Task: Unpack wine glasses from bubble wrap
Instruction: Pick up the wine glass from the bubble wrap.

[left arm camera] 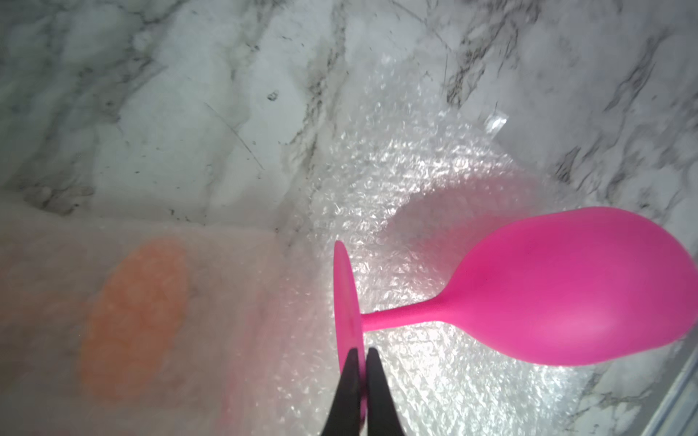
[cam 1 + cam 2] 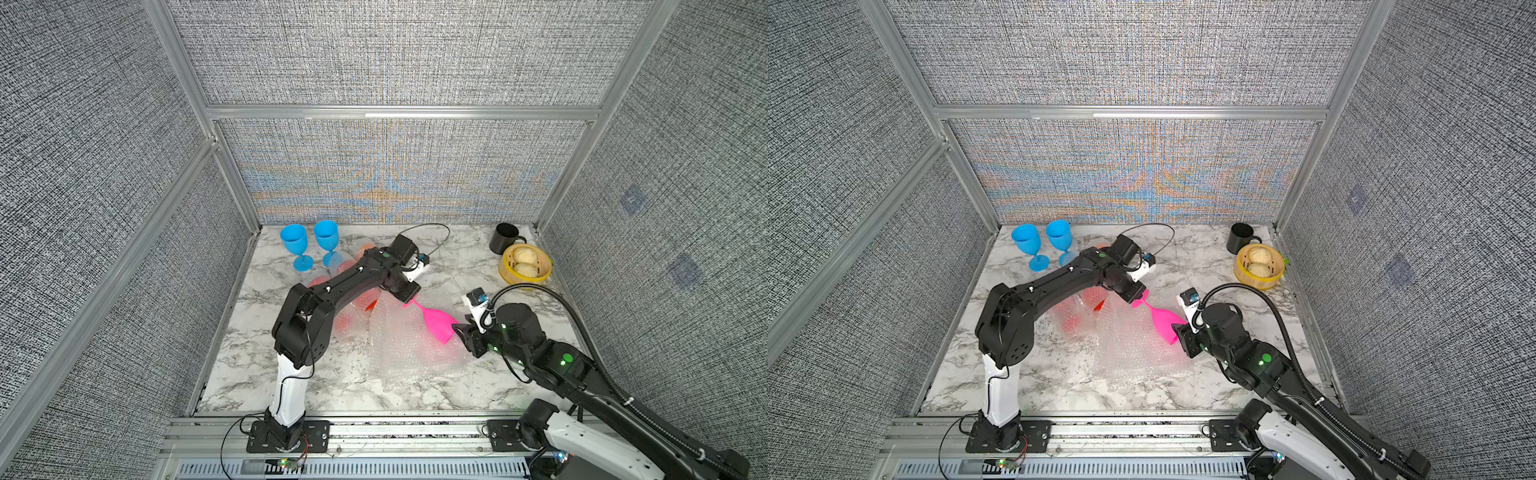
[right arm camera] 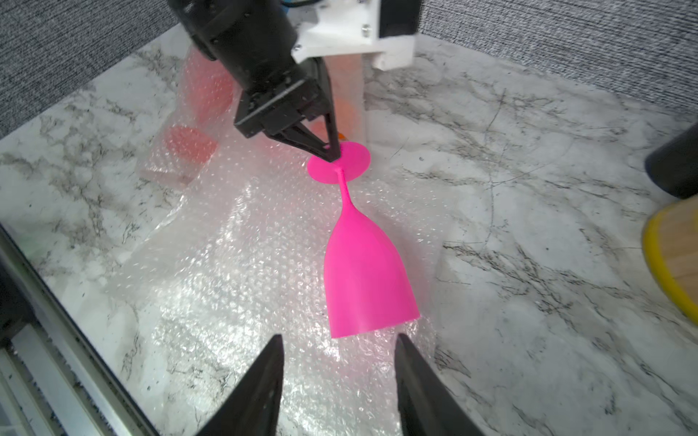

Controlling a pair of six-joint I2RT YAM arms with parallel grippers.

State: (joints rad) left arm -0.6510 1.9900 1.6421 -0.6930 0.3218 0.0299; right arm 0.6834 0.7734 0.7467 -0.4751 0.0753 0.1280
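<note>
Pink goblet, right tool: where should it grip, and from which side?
Probably the bowl just behind the rim, coming in from the mouth end. The pink goblet is on its side over the bubble wrap, mouth facing the open right tool, and the left tool pinches the foot's edge.

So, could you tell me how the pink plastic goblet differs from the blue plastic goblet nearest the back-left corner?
Pose: the pink plastic goblet is tipped on its side over the clear bubble wrap; the blue plastic goblet nearest the corner stands upright on the bare marbled tabletop.
Handling: the left gripper pinches the pink one's round foot; nothing touches the blue one.
Both are unwrapped, stemmed and round-footed.
</note>
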